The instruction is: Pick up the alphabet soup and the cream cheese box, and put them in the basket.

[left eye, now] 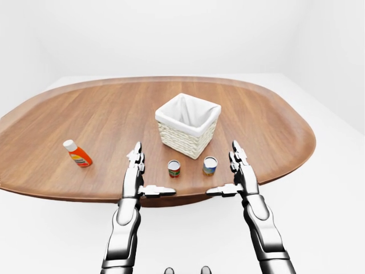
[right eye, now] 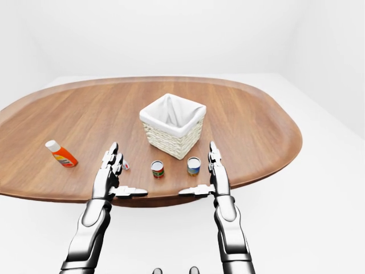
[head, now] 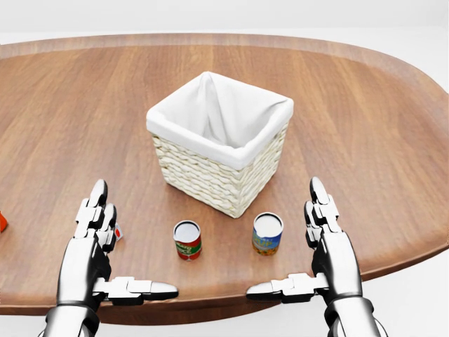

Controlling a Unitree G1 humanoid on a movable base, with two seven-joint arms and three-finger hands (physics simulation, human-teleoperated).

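A humanoid robot faces an oval wooden counter [head: 365, 112] in a bare white room, both hands raised palm-inward with fingers straight and thumbs out, gripping nothing. In the head view, two cans stand upright between the hands: a red-and-green one [head: 187, 240] and a blue-and-yellow one [head: 267, 233]; the labels are too small to read, so which is the alphabet soup cannot be told. The blue-and-yellow can lies at about ten o'clock from the right hand [head: 324, 239], near it, and that hand looks the likelier for it; the red-and-green can sits between the two hands, nearer the left hand [head: 95, 239]. The cream cheese box [head: 117, 232] is all but hidden behind the left hand's fingers [head: 98, 193], only a corner showing, so its long axis cannot be judged. The white-lined wicker basket [head: 210, 175] stands at twelve o'clock, just beyond the cans, and an orange bottle [left eye: 76, 154] lies well apart at nine o'clock.
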